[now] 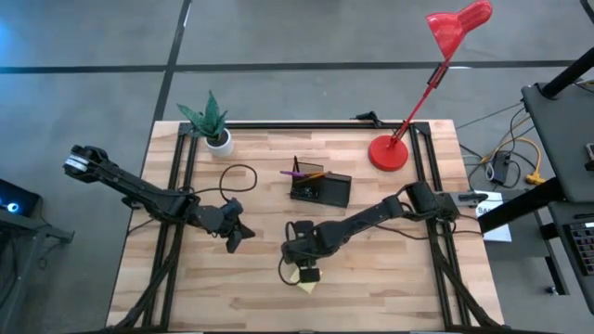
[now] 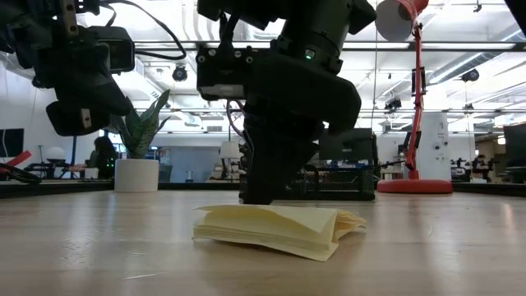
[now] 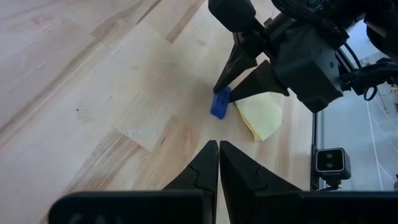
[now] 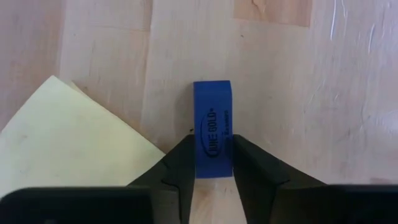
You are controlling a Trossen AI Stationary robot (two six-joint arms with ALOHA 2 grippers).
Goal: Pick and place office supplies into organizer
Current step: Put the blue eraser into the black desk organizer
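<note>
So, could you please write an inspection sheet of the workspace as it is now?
Surface: wooden table, partly bare.
Job's things: blue eraser and yellow pad on the table; organizer already holds pens.
Clutter: plant, red lamp.
Grippers: right gripper shut on the eraser; left gripper shut, empty, above the table.
Cables: black cable looping beside the left arm.
Surroundings: office room behind; nothing else clear.

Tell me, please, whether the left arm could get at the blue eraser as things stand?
Probably not: the right gripper is shut on the blue eraser beside the yellow sticky-note pad, covering it from above. The left gripper hangs shut and apart from it.
</note>
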